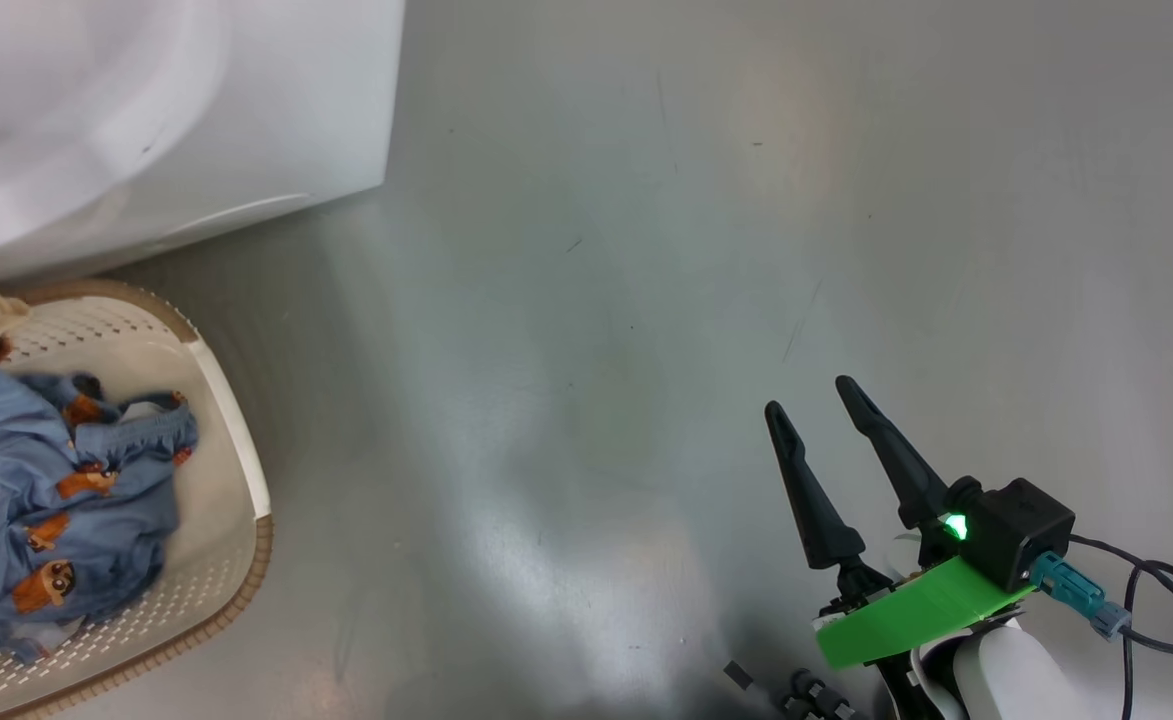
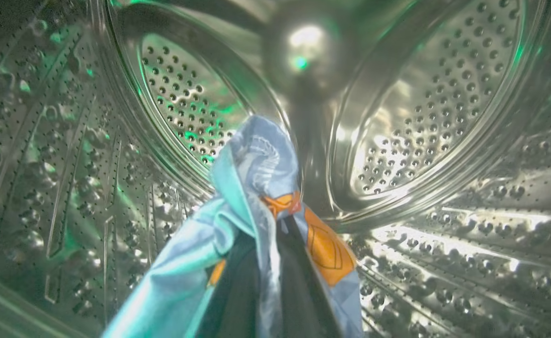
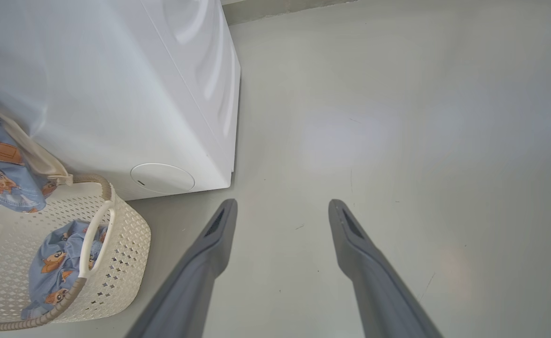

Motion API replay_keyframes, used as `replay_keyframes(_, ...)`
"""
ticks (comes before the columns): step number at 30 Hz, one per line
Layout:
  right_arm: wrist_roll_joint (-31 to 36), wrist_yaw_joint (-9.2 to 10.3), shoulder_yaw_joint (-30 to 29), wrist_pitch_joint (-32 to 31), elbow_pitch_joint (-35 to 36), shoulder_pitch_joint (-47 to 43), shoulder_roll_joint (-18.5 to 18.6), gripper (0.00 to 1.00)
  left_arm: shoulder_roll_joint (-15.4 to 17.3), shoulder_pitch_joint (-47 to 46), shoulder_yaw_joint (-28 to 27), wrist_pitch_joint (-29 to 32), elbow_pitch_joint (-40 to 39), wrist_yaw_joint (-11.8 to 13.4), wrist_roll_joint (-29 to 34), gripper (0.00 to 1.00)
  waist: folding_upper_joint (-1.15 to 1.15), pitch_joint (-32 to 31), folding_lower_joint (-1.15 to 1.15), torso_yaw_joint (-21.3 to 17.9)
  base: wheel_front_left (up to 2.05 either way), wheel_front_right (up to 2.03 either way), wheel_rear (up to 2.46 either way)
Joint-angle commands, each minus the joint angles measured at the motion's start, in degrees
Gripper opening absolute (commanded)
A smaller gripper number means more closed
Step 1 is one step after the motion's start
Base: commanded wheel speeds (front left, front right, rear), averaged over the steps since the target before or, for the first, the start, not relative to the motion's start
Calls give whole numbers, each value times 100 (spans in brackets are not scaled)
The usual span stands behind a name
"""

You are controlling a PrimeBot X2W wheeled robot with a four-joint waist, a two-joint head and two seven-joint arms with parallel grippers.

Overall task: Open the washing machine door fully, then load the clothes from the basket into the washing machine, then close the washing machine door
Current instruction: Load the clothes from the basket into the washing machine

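Left claw (image 2: 280,220): shut tight on a light blue garment (image 2: 252,159) with orange print, the cloth bunched over both finger tips. It sits deep inside the washing machine, in the perforated steel drum (image 2: 444,94), pointing at the drum's back wall. Judgement: the grip is kept this far in so the piece drops well clear of the opening once let go.

Door: taken as open, since the claw is inside the drum.

Right claw (image 1: 809,395): jaws spread wide, nothing between them. It hangs over the bare floor (image 1: 646,250), well out past the washing machine's (image 1: 196,100) front corner. Judgement: parked there to leave the other arm its path.

Basket (image 1: 231,400): on the floor, just in front of the washing machine's face, so each carry is short. More of the clothes (image 1: 56,480) lie heaped in it.

A stretch of the same printed fabric hangs against the machine's front, above the basket. Cannot tell whether it belongs to the held piece.

Loading judged part-way; closing the door not yet due.
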State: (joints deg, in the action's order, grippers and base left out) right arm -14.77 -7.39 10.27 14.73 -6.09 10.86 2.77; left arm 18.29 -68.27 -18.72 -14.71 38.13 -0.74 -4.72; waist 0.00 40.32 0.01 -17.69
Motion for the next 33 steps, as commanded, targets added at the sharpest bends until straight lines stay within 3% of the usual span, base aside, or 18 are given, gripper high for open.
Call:
replay_keyframes(1, -4, -10, 98, 27, 100, -124, 11, 100, 284, 39, 25, -29, 72, 17, 96, 0, 0, -6, -1, 25, 0, 0, 0)
replay_keyframes(3, -14, -10, 117, 27, 77, -142, 11, 100, 263, 37, 43, -29, 273, 43, 113, 0, 0, -26, -1, 49, 0, 0, 0)
replay_keyframes(5, -25, -10, 130, 27, 52, -142, 11, 100, 241, 19, 51, -29, 420, 59, 112, 24, 0, -56, -1, 71, 0, 0, 0)
replay_keyframes(6, -31, -10, 134, 27, 43, -137, 11, 100, 226, 10, 52, -29, 451, 61, 107, 44, 0, -72, -1, 85, 0, 0, 0)
replay_keyframes(8, -37, -10, 135, 27, 27, -130, 11, 100, 191, 7, 49, -29, 622, 78, 91, 92, 0, -120, -1, 121, 0, 0, 0)
replay_keyframes(9, -37, -10, 135, 27, 27, -130, 11, 100, 191, 7, 49, -29, 622, 78, 91, 92, 0, -120, -1, 121, 0, 0, 0)
replay_keyframes(10, -33, -10, 112, 27, 13, -132, 11, 100, 152, -9, 49, -29, 731, 61, 62, 100, 0, -171, -1, 167, 0, 0, 0)
replay_keyframes(20, -48, -10, 106, 27, -78, -121, 10, 100, -65, 292, 152, -29, 638, 114, 156, 100, 0, -471, -1, 409, 0, 0, 0)
replay_keyframes(33, -6, -10, 21, 27, -196, -25, 11, 100, -859, 1573, 365, -29, -245, 172, 237, 100, 0, -1017, -1, 979, 0, 0, 0)
